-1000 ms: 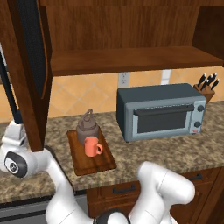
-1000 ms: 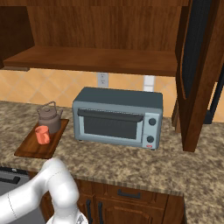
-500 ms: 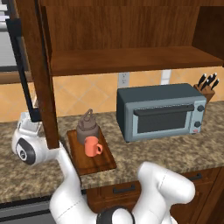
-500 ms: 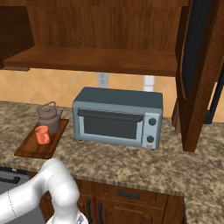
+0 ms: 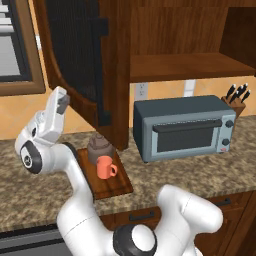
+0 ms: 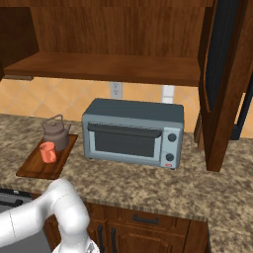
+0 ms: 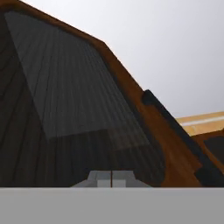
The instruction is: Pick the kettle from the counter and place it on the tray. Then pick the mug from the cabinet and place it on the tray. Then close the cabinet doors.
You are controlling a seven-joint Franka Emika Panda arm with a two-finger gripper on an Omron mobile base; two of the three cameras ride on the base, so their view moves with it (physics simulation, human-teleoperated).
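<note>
The counter [image 6: 148, 183] carries the tray [image 6: 34, 168] at nine o'clock, the toaster oven [image 6: 132, 132] dead centre, the knife block [image 5: 237, 107] at three.

Speckled brown-beige counter [image 6: 148, 180], dark reddish-brown tray [image 6: 37, 165], coral-orange mug [image 5: 105, 167], brownish-grey kettle [image 6: 56, 133], blue-grey toaster oven [image 5: 182, 127], dark brown cabinet doors [image 5: 82, 65] with black mesh panels and black handles, white arm with dark joints

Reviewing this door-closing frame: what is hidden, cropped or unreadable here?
- Gripper: left base view shows it by the left cabinet door; contact and jaw state unreadable.
- Kettle: lower front hidden by the mug in that view.
- Right cabinet door: cropped by the right base view's top edge.
- Knife block: detail too small to read.
</note>
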